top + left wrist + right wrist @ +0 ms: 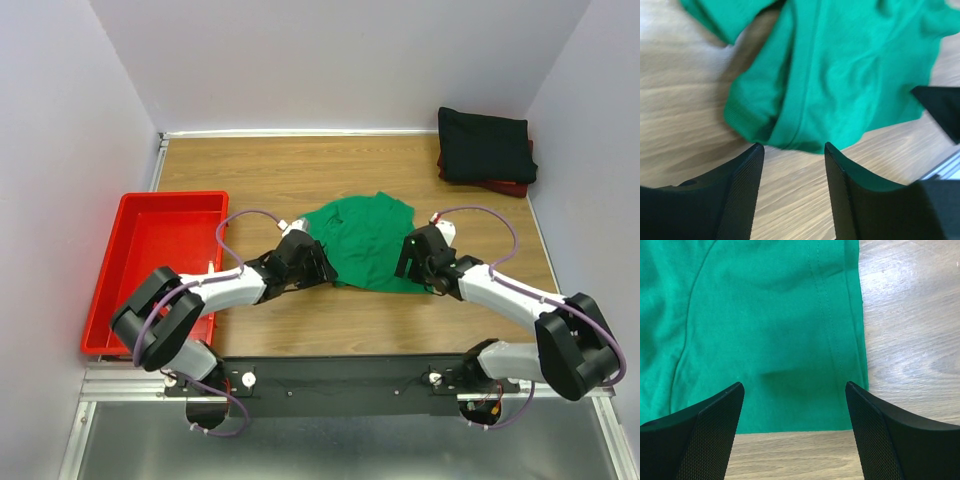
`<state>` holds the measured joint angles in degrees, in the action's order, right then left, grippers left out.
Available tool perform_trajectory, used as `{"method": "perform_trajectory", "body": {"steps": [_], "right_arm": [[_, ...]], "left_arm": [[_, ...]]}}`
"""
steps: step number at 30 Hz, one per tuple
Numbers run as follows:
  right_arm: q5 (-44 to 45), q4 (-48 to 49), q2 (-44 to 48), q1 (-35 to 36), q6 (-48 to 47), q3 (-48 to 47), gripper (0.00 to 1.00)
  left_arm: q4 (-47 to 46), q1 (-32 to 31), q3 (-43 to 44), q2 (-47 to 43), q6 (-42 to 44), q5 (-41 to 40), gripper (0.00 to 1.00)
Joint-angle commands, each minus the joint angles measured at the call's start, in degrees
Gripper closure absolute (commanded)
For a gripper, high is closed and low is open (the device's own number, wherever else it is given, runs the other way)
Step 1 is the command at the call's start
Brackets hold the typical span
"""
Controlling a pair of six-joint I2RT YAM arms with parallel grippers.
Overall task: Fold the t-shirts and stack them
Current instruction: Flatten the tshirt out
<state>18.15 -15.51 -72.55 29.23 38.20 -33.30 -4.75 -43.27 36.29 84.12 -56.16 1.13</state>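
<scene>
Three t-shirts lie on one wooden table [300, 170] beside a single red tray [150, 262]: one green t-shirt [365, 243] a short way to the tray's right, and one black t-shirt [485, 145] stacked on one dark red t-shirt [510, 186], well apart from the tray at the far right. Two robot arms, the left arm [215, 290] and the right arm [500, 290], each carry one gripper, the left gripper [792, 155] and the right gripper [795, 390], with two fingers apiece, four in all.

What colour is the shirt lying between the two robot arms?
The t-shirt is bright green all over, with no pattern. The right wrist view shows it best.
</scene>
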Motion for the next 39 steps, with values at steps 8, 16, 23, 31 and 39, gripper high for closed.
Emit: {"method": "perform_trajectory", "body": {"steps": [8,16,23,31,39], "right_arm": [[0.0,1.8,-1.9,-0.2,1.7,1.7,0.22],[-4.4,2.8,-3.4,-0.2,2.1,1.7,0.81],[-14.3,3.4,-0.7,-0.1,0.2,1.4,1.0],[-27.1,1.9,10.1,0.6,0.0,-0.6,1.0],[-10.3,-2.1,8.9,0.6,-1.7,-6.2,0.63]], "left_arm": [[-5.4,3.4,1.5,1.3,1.0,-0.7,0.71],[-2.5,9.3,3.0,-2.1,5.7,-2.6,1.0],[2.9,11.6,8.7,-4.3,10.5,-3.7,1.0],[8.0,14.1,12.4,-9.0,13.3,-3.8,1.0],[12.7,17.5,13.1,-13.2,15.3,-4.4,1.0]]}}
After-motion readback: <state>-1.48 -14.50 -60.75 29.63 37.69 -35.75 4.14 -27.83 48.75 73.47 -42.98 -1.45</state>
